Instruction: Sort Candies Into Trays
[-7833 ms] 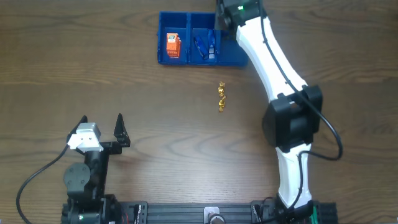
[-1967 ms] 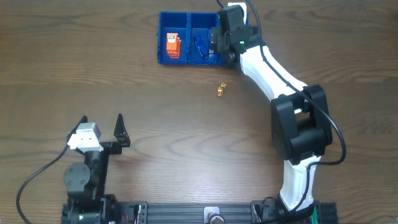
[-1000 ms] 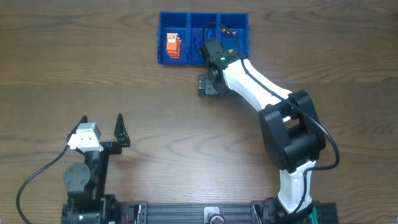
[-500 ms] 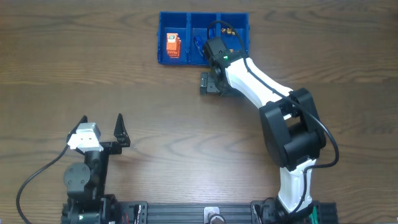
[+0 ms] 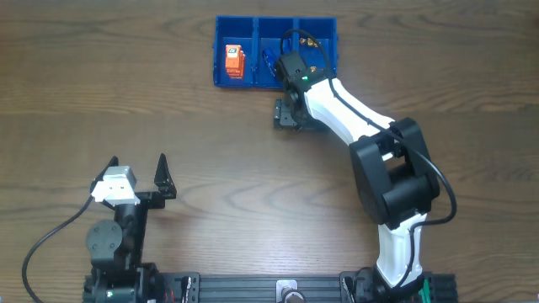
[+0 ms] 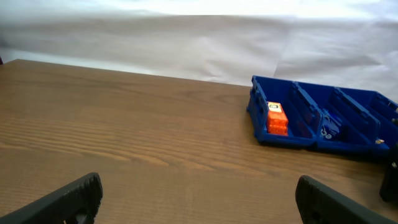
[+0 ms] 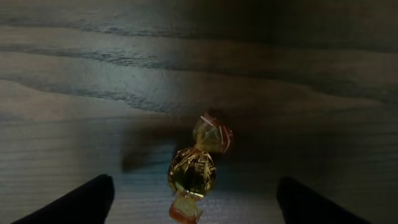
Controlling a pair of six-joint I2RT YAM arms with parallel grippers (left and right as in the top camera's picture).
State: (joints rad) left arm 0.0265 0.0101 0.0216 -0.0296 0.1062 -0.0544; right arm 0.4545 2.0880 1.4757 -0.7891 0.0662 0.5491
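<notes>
A blue three-compartment tray (image 5: 217, 52) stands at the table's far side. An orange candy (image 5: 234, 61) lies in its left bin, blue candies (image 5: 271, 63) in the middle, a gold candy (image 5: 312, 41) in the right. My right gripper (image 5: 290, 115) is low over the table just in front of the tray. Its wrist view shows it open (image 7: 194, 208), a gold wrapped candy (image 7: 194, 169) lying on the wood between its fingers. My left gripper (image 5: 139, 174) stands open and empty near its base, far from the tray (image 6: 292, 142) and the orange candy (image 6: 277, 118).
Wooden table surrounds the tray on all sides. The right arm's white links (image 5: 354, 101) stretch diagonally from the lower right to the tray's front. A white backdrop (image 6: 186, 43) rises behind the table's far edge.
A gold candy now lies in the tray's right bin and one fewer is on the table. The right gripper came down from the tray over the last gold candy, drifting slightly left.
</notes>
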